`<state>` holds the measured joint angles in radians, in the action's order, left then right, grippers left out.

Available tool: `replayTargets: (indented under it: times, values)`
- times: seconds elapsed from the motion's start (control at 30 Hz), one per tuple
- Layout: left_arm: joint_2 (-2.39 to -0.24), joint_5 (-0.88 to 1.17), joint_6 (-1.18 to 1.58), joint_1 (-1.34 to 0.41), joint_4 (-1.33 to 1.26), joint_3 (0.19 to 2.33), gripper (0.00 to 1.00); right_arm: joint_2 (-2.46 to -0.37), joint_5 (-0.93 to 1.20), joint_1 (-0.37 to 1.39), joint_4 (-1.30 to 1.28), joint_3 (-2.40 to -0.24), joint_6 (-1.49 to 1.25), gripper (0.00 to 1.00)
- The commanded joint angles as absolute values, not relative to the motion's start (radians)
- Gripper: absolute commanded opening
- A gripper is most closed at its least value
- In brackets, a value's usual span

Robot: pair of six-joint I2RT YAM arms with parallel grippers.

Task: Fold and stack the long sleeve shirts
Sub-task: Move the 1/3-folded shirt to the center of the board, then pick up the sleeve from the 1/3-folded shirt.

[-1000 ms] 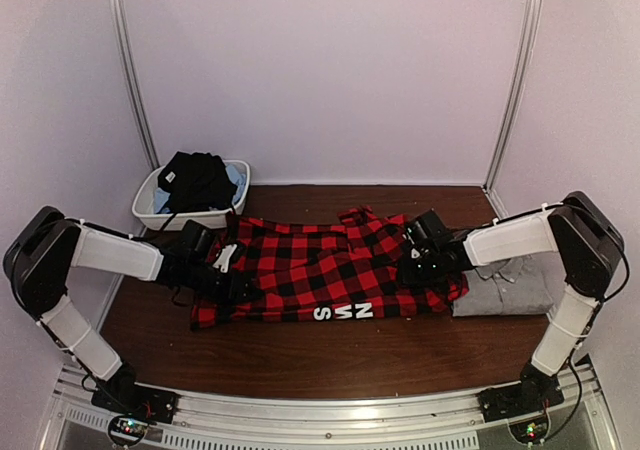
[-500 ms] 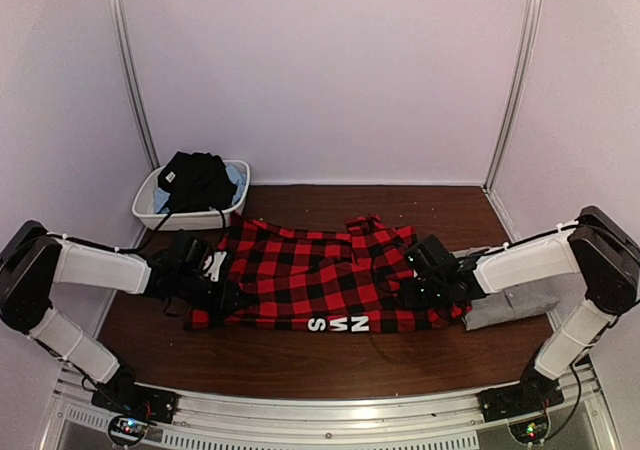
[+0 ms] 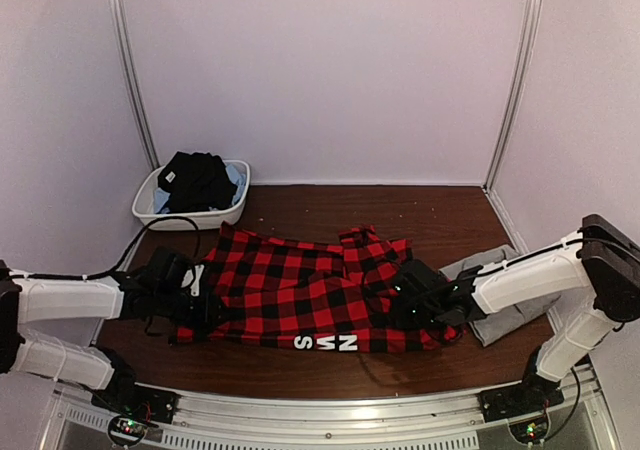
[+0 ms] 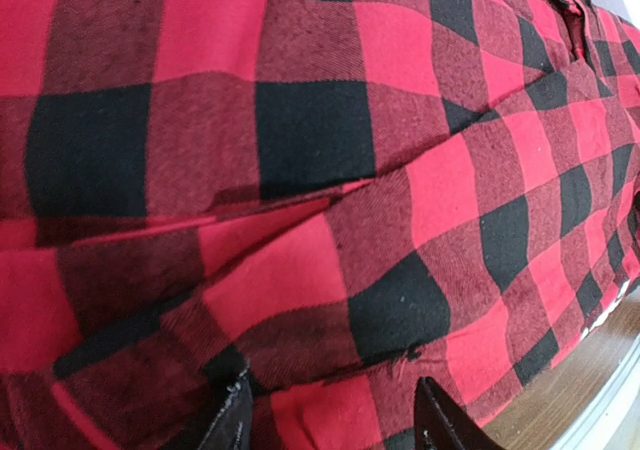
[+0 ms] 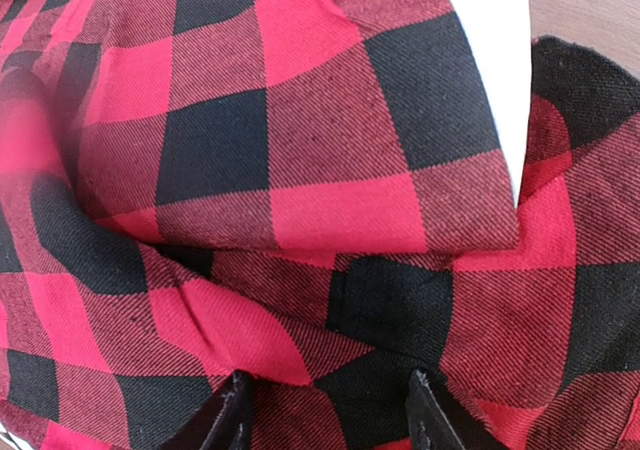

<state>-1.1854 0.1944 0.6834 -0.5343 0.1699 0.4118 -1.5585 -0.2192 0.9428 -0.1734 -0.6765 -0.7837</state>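
Red-and-black check flannel shirt (image 3: 310, 295) lay spread roughly flat across the middle of the brown wooden counter (image 3: 330, 205), with white lettering (image 3: 325, 343) along its near hem. Left hand (image 3: 198, 305) sat low at the shirt's left edge and right hand (image 3: 418, 305) low at its right edge. In the left wrist view, the 2 black fingers (image 4: 232, 425) stood part-way apart with the check cloth lying loose between them, so it was not gripping the shirt. Right wrist view was the same: fingers (image 5: 232, 415) part-way apart with flannel loose between, not gripping the shirt. Plain grey folded shirt (image 3: 500, 325) lay at the right end of the counter, partly under the right arm and just beside the flannel's right edge. White plastic tub (image 3: 190, 220) holding dark clothes (image 3: 195, 180) stood at the far left corner, close to the flannel but well apart from the grey shirt
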Motion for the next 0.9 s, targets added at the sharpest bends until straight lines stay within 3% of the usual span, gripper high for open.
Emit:
replayTargets:
  times: [0.0, 0.27, 0.47, 0.67, 0.87]
  values:
    - [-1.096, 0.138, 0.722, -0.538, 0.264, 0.408, 0.57, -1.564, -0.249, 0.949, -0.394, -0.693, -0.808, 0.55]
    - [-1.095, 0.071, 0.652, -0.538, 0.265, 0.566, 0.62, -1.532, -0.299, 0.916, -0.510, -0.903, -0.667, 0.59]
    - [-1.204, 0.050, 0.581, -0.537, 0.249, 0.727, 0.80, -1.547, -0.229, 0.825, -0.489, -1.078, -0.538, 0.63]
    - [-1.271, 0.062, 0.536, -0.530, 0.212, 0.829, 0.97, -1.702, -0.133, 0.688, -0.425, -1.260, -0.448, 0.63]
    - [-1.306, 0.113, 0.534, -0.510, 0.189, 0.866, 0.98, -1.919, -0.005, 0.580, -0.376, -1.448, -0.420, 0.62]
